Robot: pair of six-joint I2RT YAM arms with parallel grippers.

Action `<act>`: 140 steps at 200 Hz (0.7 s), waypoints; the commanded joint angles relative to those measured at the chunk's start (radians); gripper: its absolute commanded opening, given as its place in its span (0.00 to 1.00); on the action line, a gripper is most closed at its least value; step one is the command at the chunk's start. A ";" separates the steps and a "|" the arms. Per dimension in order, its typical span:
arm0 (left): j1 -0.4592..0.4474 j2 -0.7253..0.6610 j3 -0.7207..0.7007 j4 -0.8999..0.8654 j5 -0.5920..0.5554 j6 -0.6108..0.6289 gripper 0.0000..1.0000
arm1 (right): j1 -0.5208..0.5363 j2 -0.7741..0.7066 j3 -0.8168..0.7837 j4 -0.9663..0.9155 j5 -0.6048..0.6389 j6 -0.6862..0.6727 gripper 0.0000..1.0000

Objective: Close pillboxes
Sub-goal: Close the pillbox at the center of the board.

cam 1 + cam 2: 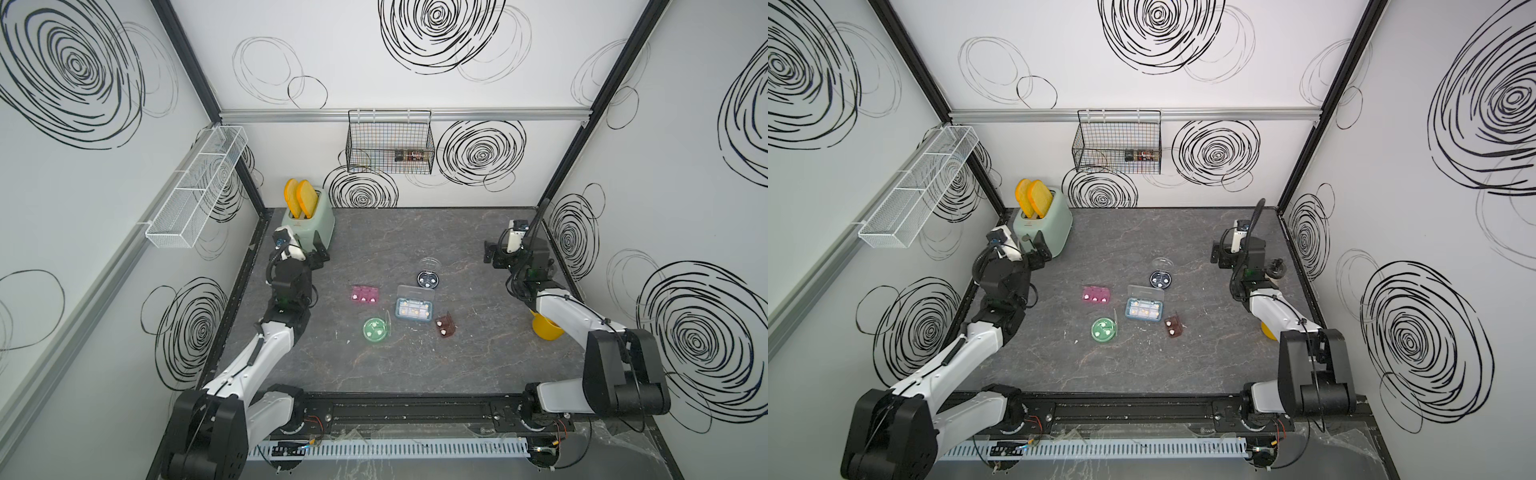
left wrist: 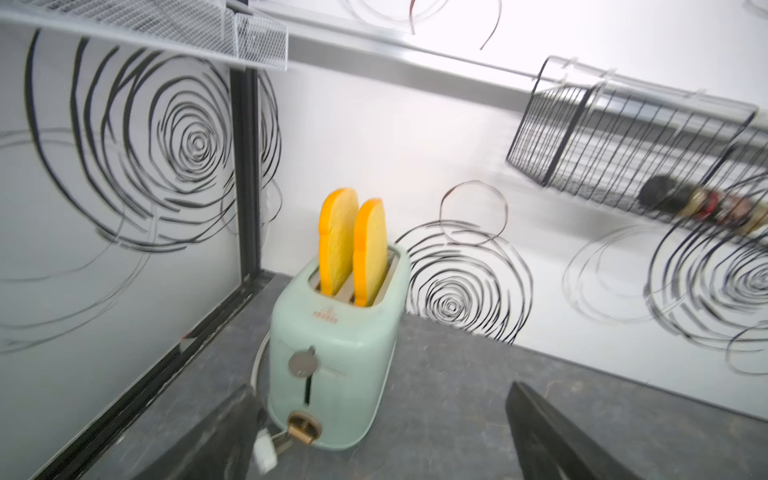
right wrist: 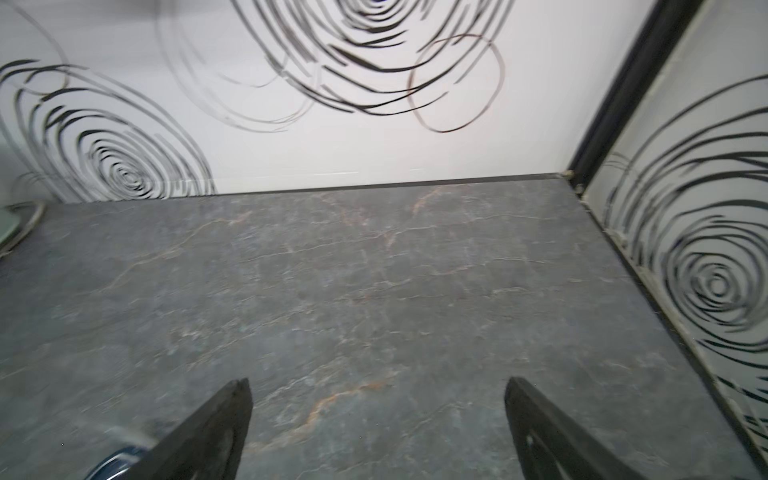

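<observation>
Five pillboxes lie with lids open mid-table in both top views: pink rectangular [image 1: 365, 294] [image 1: 1096, 295], green round [image 1: 376, 329] [image 1: 1103, 329], blue-grey rectangular [image 1: 413, 308] [image 1: 1144, 308], dark round [image 1: 428, 279] [image 1: 1160, 279] with its clear lid [image 1: 430, 262] behind it, and small brown [image 1: 444, 327] [image 1: 1173, 327]. My left gripper [image 1: 318, 255] [image 2: 380, 392] is open and empty beside the toaster, far left of the boxes. My right gripper [image 1: 490, 255] [image 3: 378, 382] is open and empty over bare table, to the right of the dark round box.
A mint-green toaster [image 1: 309, 228] [image 2: 332, 345] with two toast slices stands at the back left. A yellow mug [image 1: 546, 328] sits under my right arm. A black wire basket [image 1: 390, 143] hangs on the back wall and a white mesh shelf [image 1: 195, 183] on the left wall.
</observation>
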 commanded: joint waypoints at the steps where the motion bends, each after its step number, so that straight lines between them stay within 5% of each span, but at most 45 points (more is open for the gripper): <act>1: -0.066 -0.057 0.074 -0.385 0.110 -0.123 0.98 | 0.087 -0.014 0.041 -0.312 -0.050 -0.007 0.98; 32: -0.259 -0.137 0.110 -0.613 0.110 -0.130 0.98 | 0.179 -0.005 0.089 -0.490 -0.190 0.006 0.99; 68: -0.420 -0.213 0.051 -0.689 0.184 -0.261 0.94 | 0.307 -0.015 0.130 -0.638 -0.237 0.056 0.82; 85: -0.370 -0.231 -0.014 -0.654 0.301 -0.309 0.91 | 0.408 -0.018 0.139 -0.644 -0.241 0.086 0.76; 115: -0.146 -0.247 -0.158 -0.516 0.622 -0.411 0.84 | 0.536 0.000 0.161 -0.603 -0.248 0.169 0.65; 140: -0.079 -0.277 -0.229 -0.505 0.633 -0.414 0.78 | 0.623 0.026 0.177 -0.537 -0.243 0.239 0.52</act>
